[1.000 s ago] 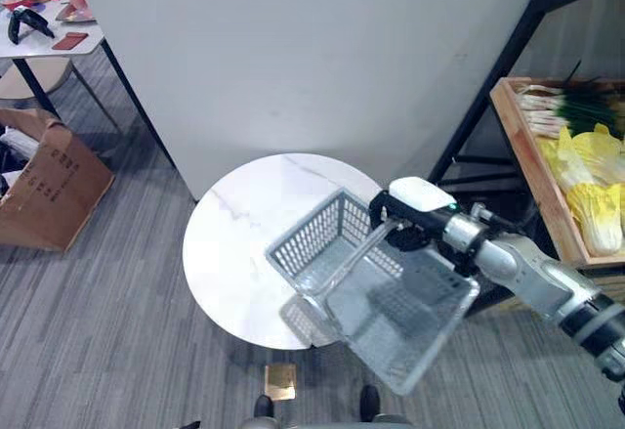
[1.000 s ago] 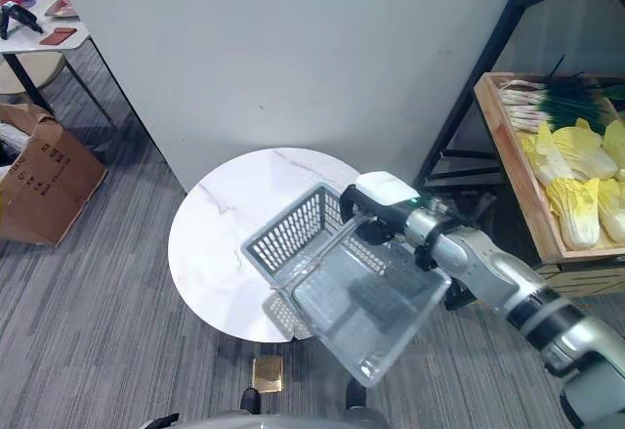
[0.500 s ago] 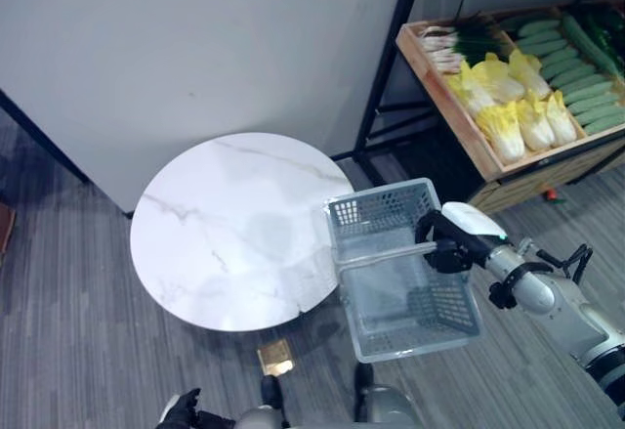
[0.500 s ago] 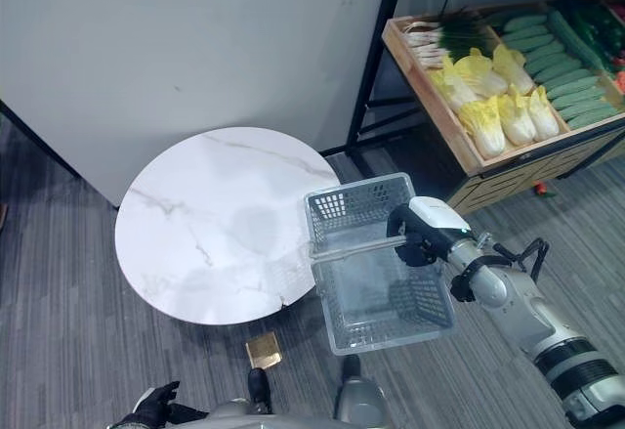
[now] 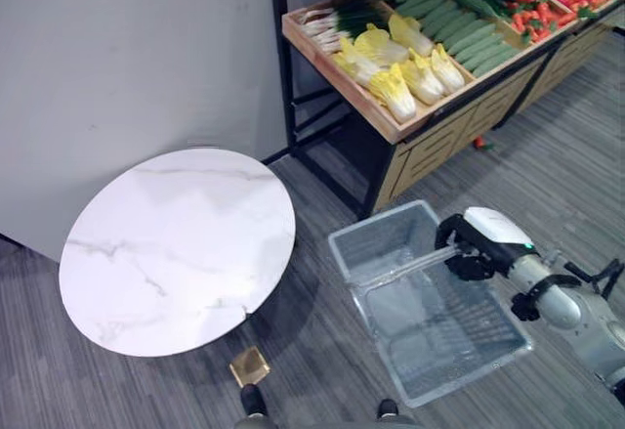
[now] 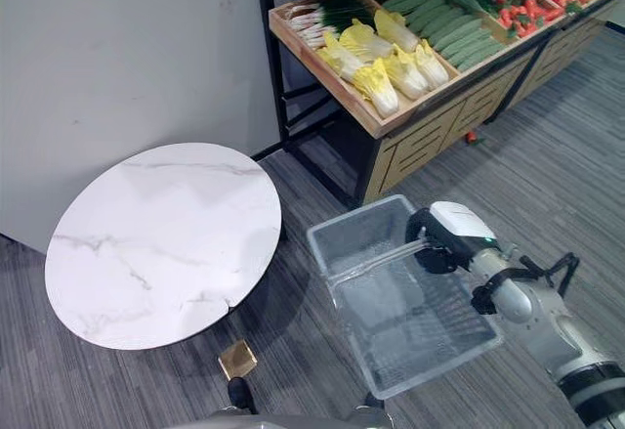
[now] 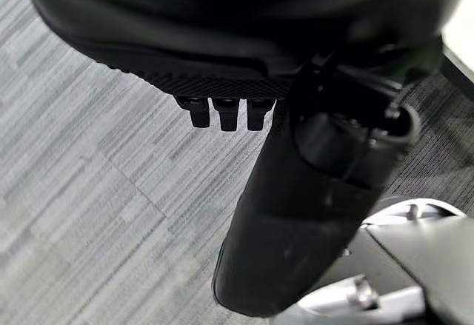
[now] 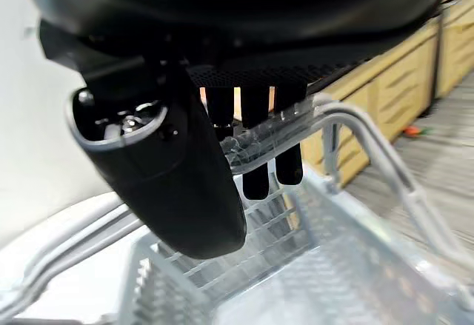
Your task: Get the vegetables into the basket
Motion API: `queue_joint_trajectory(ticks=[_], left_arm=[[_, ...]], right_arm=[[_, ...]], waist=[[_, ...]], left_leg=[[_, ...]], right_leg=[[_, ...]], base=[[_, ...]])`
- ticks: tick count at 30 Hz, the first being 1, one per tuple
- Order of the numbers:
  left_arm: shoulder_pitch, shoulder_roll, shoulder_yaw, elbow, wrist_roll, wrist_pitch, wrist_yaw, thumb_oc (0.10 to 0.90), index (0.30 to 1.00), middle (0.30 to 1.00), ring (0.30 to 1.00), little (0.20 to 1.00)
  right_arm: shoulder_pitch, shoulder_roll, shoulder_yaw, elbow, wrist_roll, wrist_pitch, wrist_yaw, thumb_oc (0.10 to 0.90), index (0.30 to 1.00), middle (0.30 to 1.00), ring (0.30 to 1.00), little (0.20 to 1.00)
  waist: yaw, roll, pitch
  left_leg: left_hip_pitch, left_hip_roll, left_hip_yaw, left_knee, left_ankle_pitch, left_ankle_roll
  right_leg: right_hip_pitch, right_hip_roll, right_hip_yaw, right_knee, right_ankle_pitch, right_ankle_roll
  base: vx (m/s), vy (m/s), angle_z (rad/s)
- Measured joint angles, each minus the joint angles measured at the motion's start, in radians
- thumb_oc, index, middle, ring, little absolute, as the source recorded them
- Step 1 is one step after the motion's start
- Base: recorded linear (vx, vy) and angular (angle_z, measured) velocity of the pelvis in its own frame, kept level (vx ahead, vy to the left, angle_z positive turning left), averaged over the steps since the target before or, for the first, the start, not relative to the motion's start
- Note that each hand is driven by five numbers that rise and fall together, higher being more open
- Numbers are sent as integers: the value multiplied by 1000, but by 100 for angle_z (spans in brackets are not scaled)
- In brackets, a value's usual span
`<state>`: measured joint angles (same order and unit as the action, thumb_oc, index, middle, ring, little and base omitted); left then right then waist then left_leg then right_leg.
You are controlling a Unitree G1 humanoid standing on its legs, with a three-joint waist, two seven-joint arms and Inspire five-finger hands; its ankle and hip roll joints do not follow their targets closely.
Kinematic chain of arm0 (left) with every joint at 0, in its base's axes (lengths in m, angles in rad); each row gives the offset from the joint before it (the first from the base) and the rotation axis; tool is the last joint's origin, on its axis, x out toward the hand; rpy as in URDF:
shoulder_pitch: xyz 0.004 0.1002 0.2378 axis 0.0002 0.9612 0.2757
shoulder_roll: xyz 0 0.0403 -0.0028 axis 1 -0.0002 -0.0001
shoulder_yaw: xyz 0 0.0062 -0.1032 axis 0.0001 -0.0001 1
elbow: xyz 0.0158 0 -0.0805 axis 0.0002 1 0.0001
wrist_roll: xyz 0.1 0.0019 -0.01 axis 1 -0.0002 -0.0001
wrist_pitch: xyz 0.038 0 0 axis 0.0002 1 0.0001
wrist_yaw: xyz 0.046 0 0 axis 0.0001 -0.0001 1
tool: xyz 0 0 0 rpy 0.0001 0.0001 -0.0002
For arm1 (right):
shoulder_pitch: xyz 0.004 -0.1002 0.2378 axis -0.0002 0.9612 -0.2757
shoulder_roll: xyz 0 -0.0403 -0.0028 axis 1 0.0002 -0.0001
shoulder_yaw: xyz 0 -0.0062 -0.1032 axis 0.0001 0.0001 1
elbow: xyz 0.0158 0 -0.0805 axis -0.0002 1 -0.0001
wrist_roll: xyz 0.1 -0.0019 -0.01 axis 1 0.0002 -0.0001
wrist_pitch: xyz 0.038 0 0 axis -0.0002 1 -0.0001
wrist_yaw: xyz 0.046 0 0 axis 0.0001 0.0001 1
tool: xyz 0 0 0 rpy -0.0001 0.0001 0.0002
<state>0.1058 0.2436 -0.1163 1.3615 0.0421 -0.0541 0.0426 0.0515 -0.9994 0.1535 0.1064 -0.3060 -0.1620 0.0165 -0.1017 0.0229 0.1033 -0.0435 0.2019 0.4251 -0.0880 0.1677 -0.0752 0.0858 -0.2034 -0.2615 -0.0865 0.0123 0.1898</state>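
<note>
Grey basket [image 5: 430, 321] hangs from right robot hand [image 5: 472, 250]; contents probably none.

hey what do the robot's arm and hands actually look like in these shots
The right arm is silver-grey, built of rounded segments with black bands at the joints and thin black cables looping near the wrist. Its right robot hand is dark, with a smooth white cover on the back. In the left wrist view, the left robot hand is glossy black, with textured black padding and blocky fingertips.

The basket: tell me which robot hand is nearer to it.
Right. The right robot hand is curled round the handle of the basket, carrying it. The left robot hand hangs over bare carpet, away from it.
</note>
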Motion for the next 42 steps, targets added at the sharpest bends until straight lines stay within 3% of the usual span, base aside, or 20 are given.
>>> queue_joint_trajectory(ticks=[3,6,7,8,9,10,11,12,13,14,16,22,29,31,32,34,36,37,39,42], left_arm=[[-15,-1,-12,-24,18,1,6,900,1000,1000,1000,1000],[-22,0,-10,-26,18,2,20,900,1000,1000,1000,1000],[-23,-2,-10,-28,18,2,27,900,1000,1000,1000,1000],[-23,-4,-9,-29,16,1,35,900,1000,1000,1000,1000],[-24,-9,-9,-52,14,-3,45,900,1000,1000,1000,1000],[-24,-16,-21,-71,12,-10,48,900,1000,1000,1000,1000],[-32,-24,-37,-71,7,-20,48,900,1000,1000,1000,1000],[-50,-47,-16,-71,-7,-25,48,900,1000,1000,1000,1000],[-66,-36,-8,-73,-14,-25,56,900,1000,1000,1000,1000],[-74,-23,-10,-81,-13,-29,65,900,1000,1000,1000,1000],[-111,23,-28,-73,-12,-35,65,900,1000,1000,1000,1000],[-137,18,-39,-69,-12,-54,66,900,1000,1000,1000,1000],[-152,22,-28,-46,-12,-58,67,900,1000,1000,1000,1000],[-161,27,-28,-38,-12,-53,66,900,1000,1000,1000,1000],[-156,29,-28,-36,-11,-48,67,900,1000,1000,1000,1000],[-148,39,-28,-38,-10,-47,68,900,1000,1000,1000,1000],[-142,49,-27,-37,-5,-44,71,900,1000,1000,1000,1000],[-155,54,-29,-50,-2,-40,84,900,1000,1000,1000,1000],[-157,61,-31,-65,-1,-37,88,900,1000,1000,1000,1000],[-155,69,-48,-123,1,-42,91,900,1000,1000,1000,1000]], right_arm=[[43,-3,-48,9,-9,4,-13,400,300,300,300,300],[58,-1,-49,7,-9,-1,-13,400,300,300,300,300],[58,0,-49,7,-7,-2,-15,400,300,300,300,300],[55,1,-49,7,-6,-3,-18,400,300,300,300,300],[43,2,-48,9,2,-4,-26,400,300,300,300,300],[14,8,-48,20,10,-4,-38,400,300,300,300,300],[-22,17,-49,32,11,-4,-43,400,300,300,300,300],[-45,21,-50,43,16,-4,-50,400,300,300,300,300],[-38,73,-48,59,30,0,-54,400,300,300,300,300],[-26,82,-43,58,32,-9,-52,400,300,300,300,300],[-22,118,-38,65,42,-15,-53,400,300,300,300,300],[-21,139,-44,107,48,-12,-56,400,300,300,300,300],[-10,179,-60,181,45,12,-86,400,300,300,300,300],[-10,204,-60,204,44,19,-98,400,300,300,300,300],[-17,226,-59,227,37,23,-100,400,300,300,300,300],[-18,237,-59,242,37,26,-114,400,300,300,300,300],[-17,241,-59,250,37,27,-123,400,300,300,300,300],[-16,248,-60,268,37,31,-140,400,300,300,300,300],[-11,254,-61,279,37,37,-144,400,300,300,300,300],[37,254,-61,284,37,42,-152,400,300,300,300,300]], waist=[[-12,29,11],[8,36,18],[8,35,21],[21,31,26],[49,10,46],[55,0,50],[76,-12,57],[85,38,75],[88,-2,94],[86,-12,101],[86,-58,135],[88,-56,137],[81,-71,132],[83,-76,134],[90,-77,134],[84,-86,135],[79,-91,133],[57,-92,132],[59,-93,133],[57,-107,126]], left_leg=[[2,22,1,14,2,2],[4,52,-28,52,7,10],[7,56,-68,68,14,15],[7,60,-149,102,14,15],[-16,26,-344,167,-36,-40],[-29,-82,-513,147,-142,-77],[-18,-181,-659,58,-153,-44],[-37,-225,-681,9,-76,50],[-25,-234,-677,24,-88,30],[-25,-243,-673,37,-121,33],[-31,-253,-645,79,-134,40],[23,-247,-525,93,-180,69],[30,-245,-433,123,-224,98],[25,-241,-419,151,-245,109],[43,-217,-365,143,-250,110],[73,-211,-303,111,-242,119],[92,-212,-275,75,-226,129],[107,-211,-272,54,-221,137],[117,-212,-260,37,-209,134],[147,-231,-269,11,-191,97]], right_leg=[[-2,19,9,0,-5,-9],[-5,37,45,-6,-9,-25],[-9,40,62,-5,-9,-36],[-11,41,88,-5,-2,-51],[-17,19,160,0,14,-72],[-49,-9,210,2,15,-76],[-92,-37,263,1,22,-69],[-115,27,301,1,44,-43],[-108,20,318,0,38,-36],[-113,21,323,2,28,-29],[-133,18,369,26,29,-32],[-141,26,481,46,37,-38],[-229,62,517,145,57,-45],[-260,78,503,194,66,-51],[-284,96,432,208,114,-54],[-274,91,308,139,194,-60],[-268,84,233,97,198,-55],[-274,72,186,93,172,-53],[-277,50,162,66,173,-49],[-230,19,155,7,206,-47]], base=[[-8,-305,-12],[-3,-100,-35],[-6,-56,-50],[64,-156,-98],[78,-125,-113],[109,-126,-143],[93,1,-149],[91,29,-141],[78,51,-93],[50,85,-52],[35,120,-50],[12,241,-58],[-17,163,-55],[38,31,-63],[57,-12,-95],[39,-21,-102],[97,-47,-59],[171,-82,-41],[166,-70,-24],[128,-69,13]])
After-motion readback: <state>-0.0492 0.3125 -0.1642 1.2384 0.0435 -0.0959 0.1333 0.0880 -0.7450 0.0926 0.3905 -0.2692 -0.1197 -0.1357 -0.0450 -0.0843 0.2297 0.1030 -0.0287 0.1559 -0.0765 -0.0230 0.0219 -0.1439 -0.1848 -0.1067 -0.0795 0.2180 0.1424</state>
